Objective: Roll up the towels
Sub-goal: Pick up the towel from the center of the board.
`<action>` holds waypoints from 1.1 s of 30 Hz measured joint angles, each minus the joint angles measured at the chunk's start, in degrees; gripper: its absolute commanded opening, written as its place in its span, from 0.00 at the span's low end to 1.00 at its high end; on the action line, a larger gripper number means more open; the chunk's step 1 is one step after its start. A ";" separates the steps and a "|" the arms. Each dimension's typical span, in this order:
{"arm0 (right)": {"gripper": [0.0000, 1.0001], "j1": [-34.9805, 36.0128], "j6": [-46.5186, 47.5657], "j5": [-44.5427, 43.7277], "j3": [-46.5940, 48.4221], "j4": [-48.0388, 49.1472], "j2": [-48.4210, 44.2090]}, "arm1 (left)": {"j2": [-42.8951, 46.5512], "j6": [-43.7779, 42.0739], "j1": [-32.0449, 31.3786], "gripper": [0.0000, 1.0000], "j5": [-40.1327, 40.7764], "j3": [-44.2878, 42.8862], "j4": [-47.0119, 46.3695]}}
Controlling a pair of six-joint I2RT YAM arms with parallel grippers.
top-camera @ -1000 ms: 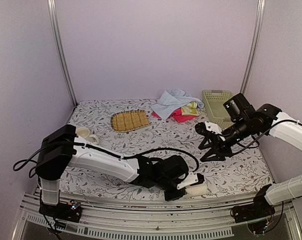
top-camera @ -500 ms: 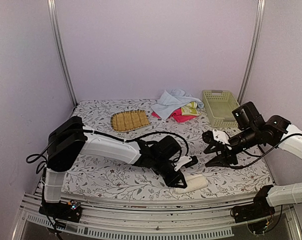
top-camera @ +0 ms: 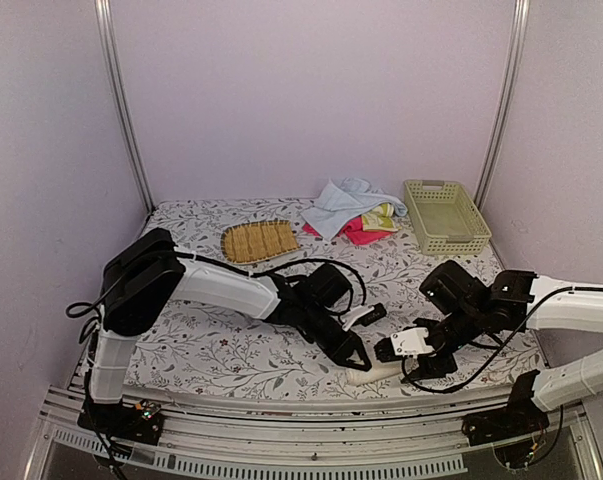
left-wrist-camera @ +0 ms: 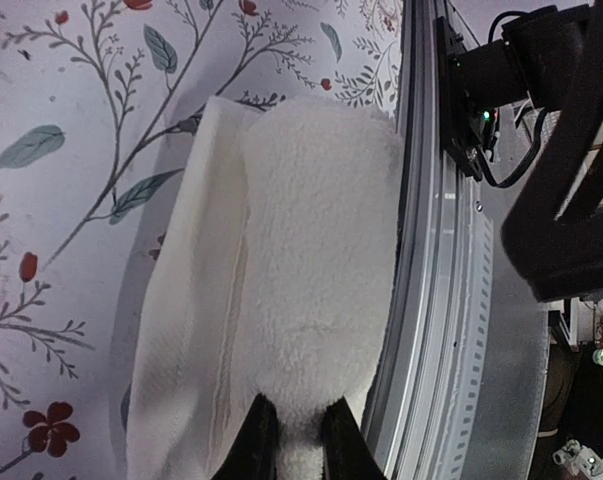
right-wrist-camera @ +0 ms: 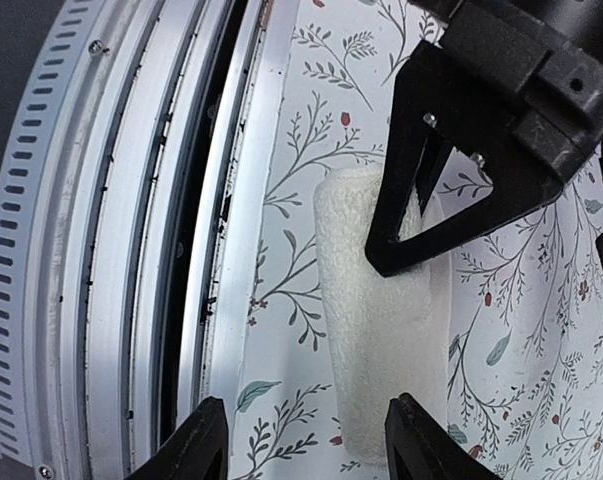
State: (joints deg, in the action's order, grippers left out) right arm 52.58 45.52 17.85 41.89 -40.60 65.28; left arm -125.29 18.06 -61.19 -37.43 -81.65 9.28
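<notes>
Dropping low, the right gripper (right-wrist-camera: 306, 440) is still above the rolled cream towel (right-wrist-camera: 376, 300), jaws wide, as the left gripper (left-wrist-camera: 291, 440) pinches its end; one roll looks nearly done.

Tan woven mat (top-camera: 260, 241), pale green basket (top-camera: 446, 220), floral tabletop (top-camera: 211, 352)

The right gripper (top-camera: 389, 352) has come down from the right side of the table (top-camera: 211, 355) to its near edge, above the rolled cream towel (top-camera: 373, 374). The left gripper (top-camera: 353, 352) has moved slightly toward the far wall.
</notes>
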 measured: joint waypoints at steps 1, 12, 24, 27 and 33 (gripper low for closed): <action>0.57 0.52 0.02 -1.25 -0.42 0.87 0.74 | -0.20 0.33 0.22 0.09 -0.66 0.00 -0.22; 0.58 4.09 0.90 -9.46 -1.53 12.09 10.16 | -1.92 2.32 1.97 0.08 -5.60 -0.28 -1.92; 0.52 5.51 2.12 -16.20 -3.02 24.11 20.13 | -4.24 5.70 4.57 0.16 -10.19 -0.61 -4.07; 0.39 5.62 2.29 -17.20 -2.95 25.38 20.76 | -4.24 5.64 4.76 0.24 -10.14 -0.61 -4.02; 0.20 5.92 3.15 -18.34 -2.80 27.28 21.86 | -2.45 4.61 5.79 0.39 -7.56 1.51 -3.98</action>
State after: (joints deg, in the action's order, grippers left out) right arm 58.50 48.66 -0.49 39.09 -13.32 87.13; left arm -127.74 22.68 -55.40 -44.99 -80.14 5.30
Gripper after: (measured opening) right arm 0.315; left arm 0.317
